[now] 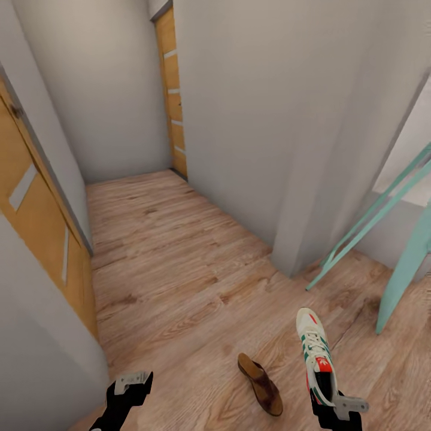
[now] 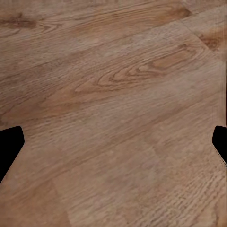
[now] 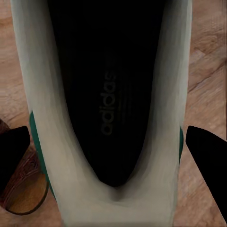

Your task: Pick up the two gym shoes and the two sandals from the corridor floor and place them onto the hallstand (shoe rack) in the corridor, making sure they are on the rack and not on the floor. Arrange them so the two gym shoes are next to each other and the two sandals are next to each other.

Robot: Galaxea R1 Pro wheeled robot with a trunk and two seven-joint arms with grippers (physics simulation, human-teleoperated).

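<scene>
Down at the bottom right of the head view, the right gripper [image 1: 335, 406] has a gym shoe [image 1: 317, 353] clamped by the heel, toe pointing away from the robot and lifted off the corridor floor [image 1: 179, 263]; the right wrist view looks straight into the shoe's dark insole [image 3: 111, 94]. One brown sandal [image 1: 260, 383] lies on the planks just left of it. The left gripper [image 1: 129, 389] hangs spread wide with nothing in it, bare wood between its fingertips [image 2: 9, 146].
</scene>
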